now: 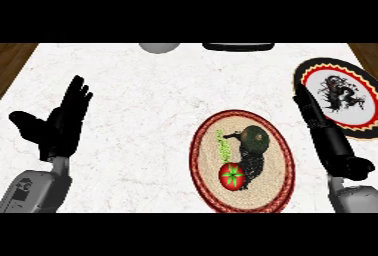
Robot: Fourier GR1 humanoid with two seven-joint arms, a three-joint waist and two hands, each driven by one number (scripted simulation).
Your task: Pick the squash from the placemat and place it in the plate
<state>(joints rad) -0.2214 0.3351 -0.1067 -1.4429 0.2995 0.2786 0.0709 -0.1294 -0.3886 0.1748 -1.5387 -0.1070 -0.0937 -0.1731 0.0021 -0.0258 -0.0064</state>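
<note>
Green squash; one plate

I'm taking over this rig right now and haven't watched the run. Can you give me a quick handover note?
Left robot hand: open, resting at the left, holding nothing.
Right robot hand: open, fingers straight, between placemat and plate, overlapping the plate's left edge, holding nothing.
Squash: dark green, lying on the placemat, not yet grasped.
Plate: at the far right, nothing on it.
Done: nothing yet.
Left: grasp the squash, carry it right, set it on the plate.
</note>
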